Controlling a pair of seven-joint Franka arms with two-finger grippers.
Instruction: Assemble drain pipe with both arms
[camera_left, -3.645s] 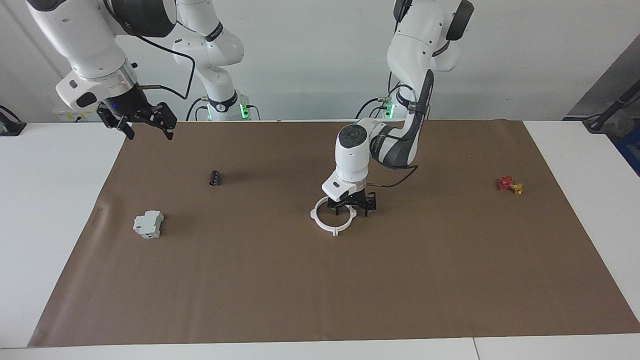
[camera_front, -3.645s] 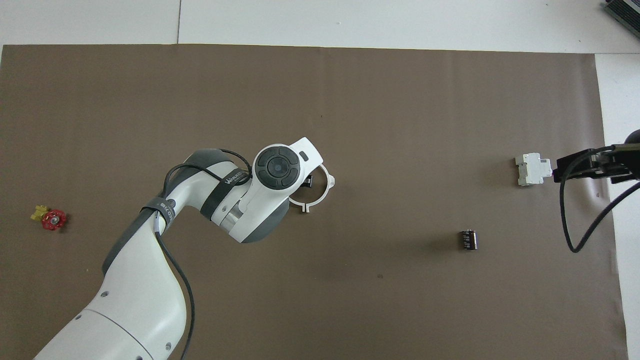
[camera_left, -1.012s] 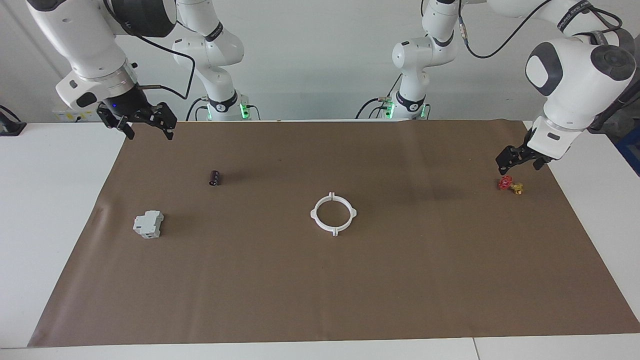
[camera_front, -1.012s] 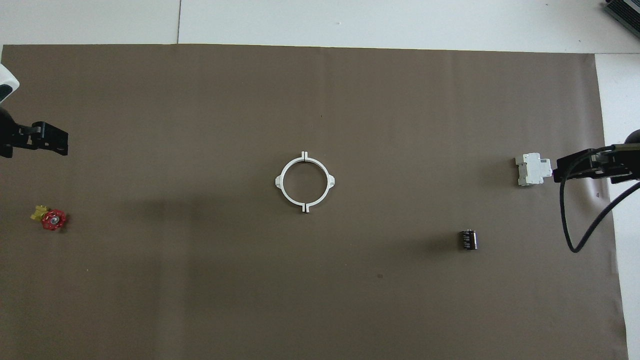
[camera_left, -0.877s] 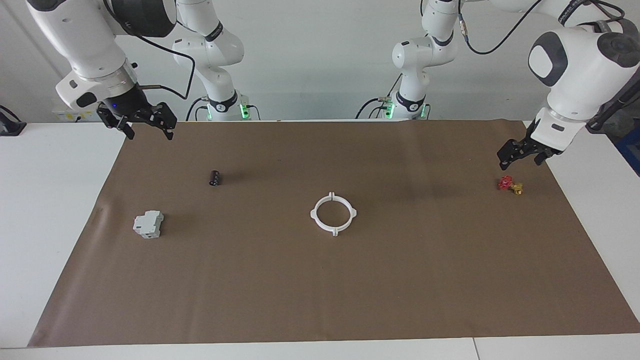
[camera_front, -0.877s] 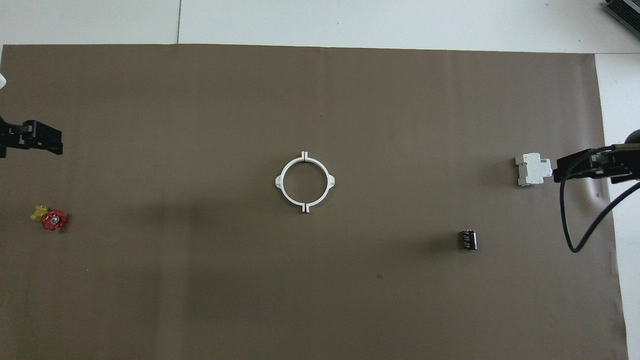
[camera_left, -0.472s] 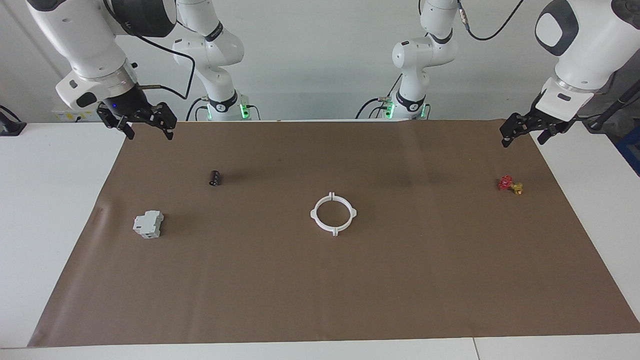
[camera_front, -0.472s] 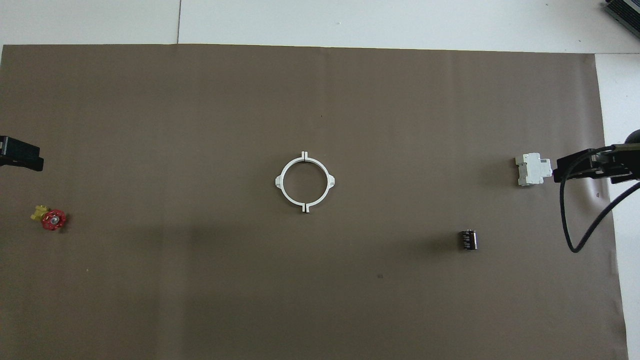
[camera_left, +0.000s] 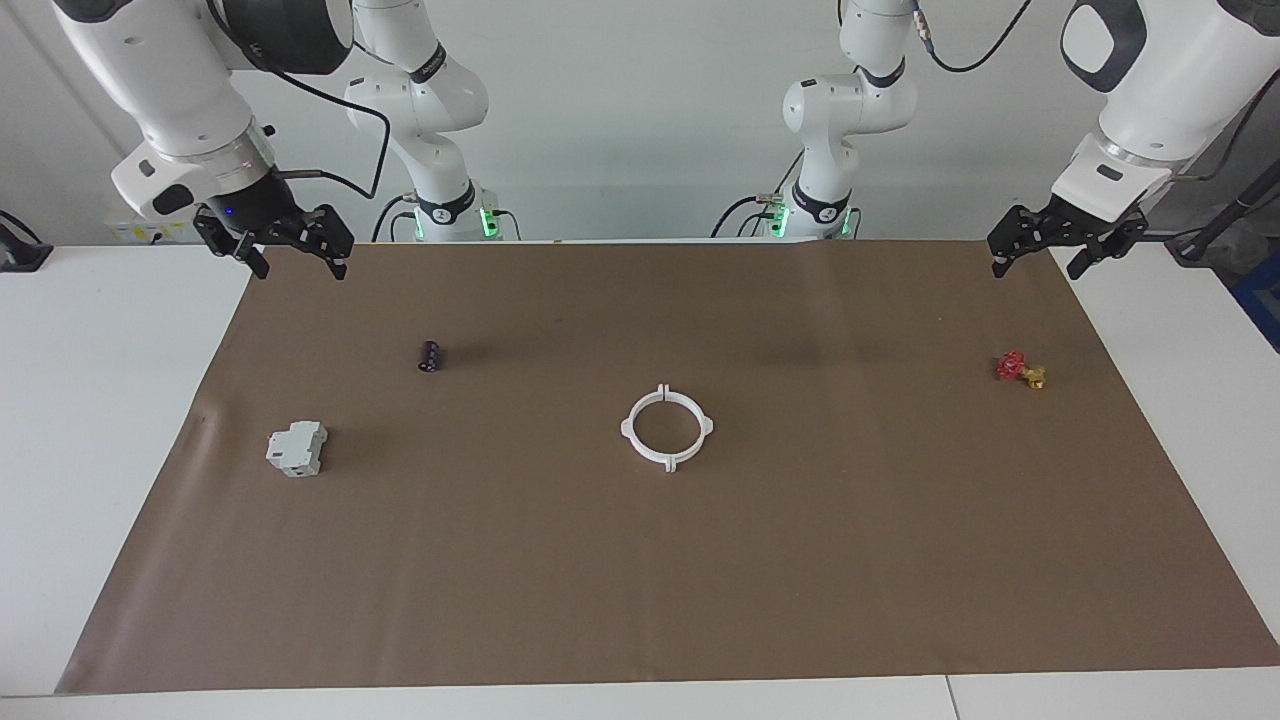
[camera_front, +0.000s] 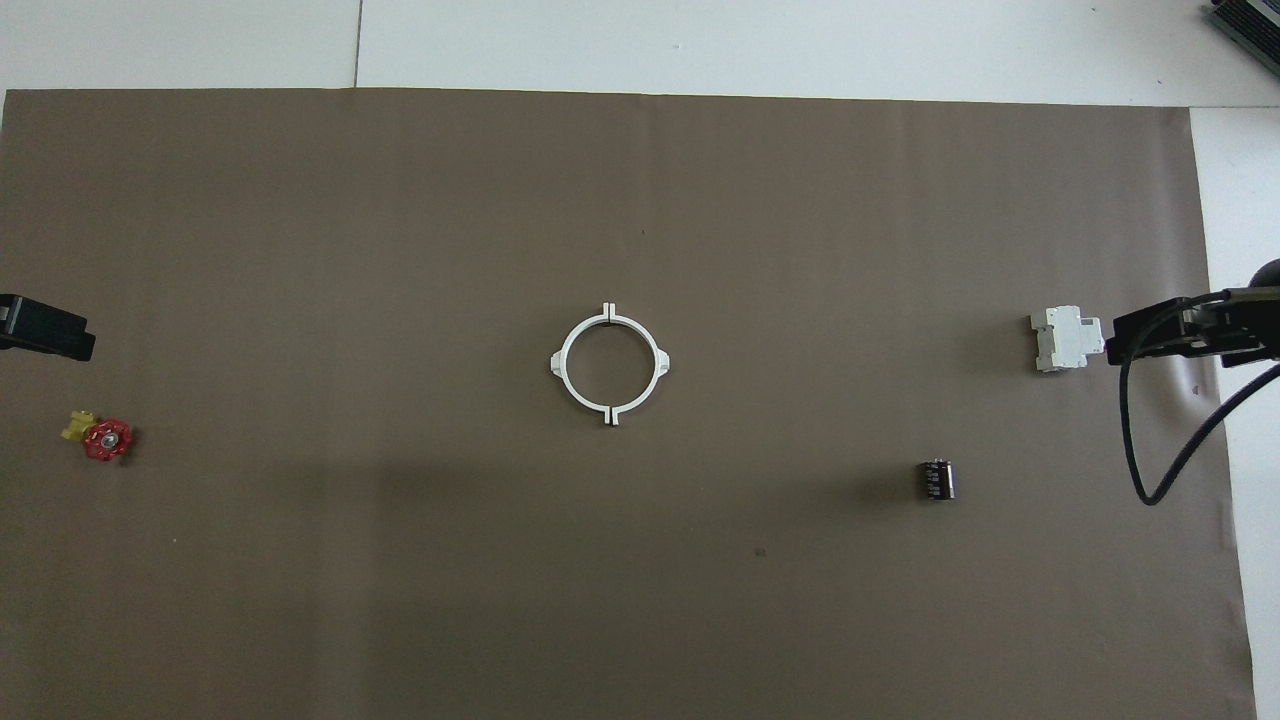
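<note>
The drain pipe lies flat in the middle of the brown mat as one closed white ring. Its two half-rings meet at the end tabs, as the overhead view shows. Nothing touches it. My left gripper is open and empty, raised over the mat's corner nearest the robots at the left arm's end. Only a piece of it shows in the overhead view. My right gripper is open and empty, raised over the mat's corner at the right arm's end, and waits there. It also shows in the overhead view.
A grey-white boxy block and a small black cylinder lie toward the right arm's end. A small red and yellow valve lies toward the left arm's end.
My left gripper has left the ring, swung to the left arm's end of the table past the valve, and risen. The ring stays in place. The right arm has not moved.
</note>
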